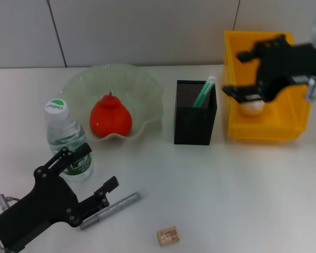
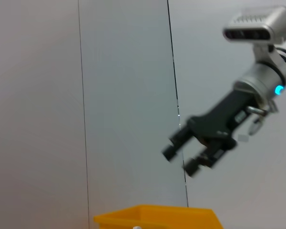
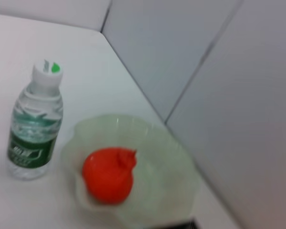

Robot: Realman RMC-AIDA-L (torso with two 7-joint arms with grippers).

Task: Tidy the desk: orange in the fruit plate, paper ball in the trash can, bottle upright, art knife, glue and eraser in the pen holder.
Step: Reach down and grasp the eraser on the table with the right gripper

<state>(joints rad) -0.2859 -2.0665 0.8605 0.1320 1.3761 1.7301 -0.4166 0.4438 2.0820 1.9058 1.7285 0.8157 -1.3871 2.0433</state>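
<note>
Nearest on the tabletop (image 1: pixel 242 200) lay the eraser (image 1: pixel 168 235), and just beyond it the art knife (image 1: pixel 111 210), its long axis running diagonally, one end right beside the left hand (image 1: pixel 97 192), whose fingers stood apart and empty. That arm was plainly the nearer. Farther off, the pen holder (image 1: pixel 195 122) waited; farthest, the right hand (image 1: pixel 251 95) hung spread above the trash can (image 1: pixel 267 129), paper ball (image 1: pixel 251 107) beneath it.

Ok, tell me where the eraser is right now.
In the head view the eraser lies flat on the table near the front edge, right of the grey art knife and the left gripper, well in front of the black pen holder.
</note>
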